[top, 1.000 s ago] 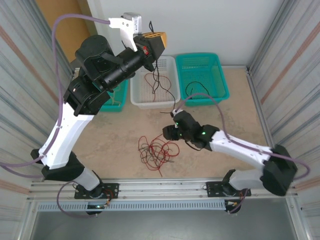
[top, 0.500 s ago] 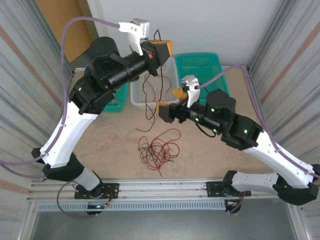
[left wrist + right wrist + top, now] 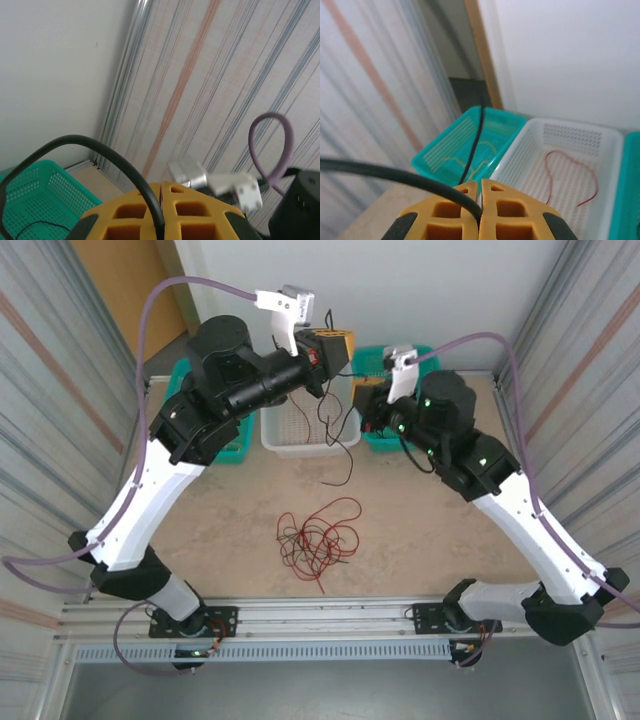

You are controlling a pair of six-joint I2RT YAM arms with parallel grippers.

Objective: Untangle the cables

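The right gripper has its yellow jaws pressed together on a black cable, which runs off left and also climbs upward. Beyond stand a teal basket holding a yellow-tan cable and a white basket holding a red cable.

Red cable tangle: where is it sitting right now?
In the top view the red cable tangle lies loose at the middle of the table, on the near side of the white basket.

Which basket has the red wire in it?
The white basket: a red wire lies on its floor. The teal basket to its left holds a yellow wire instead.
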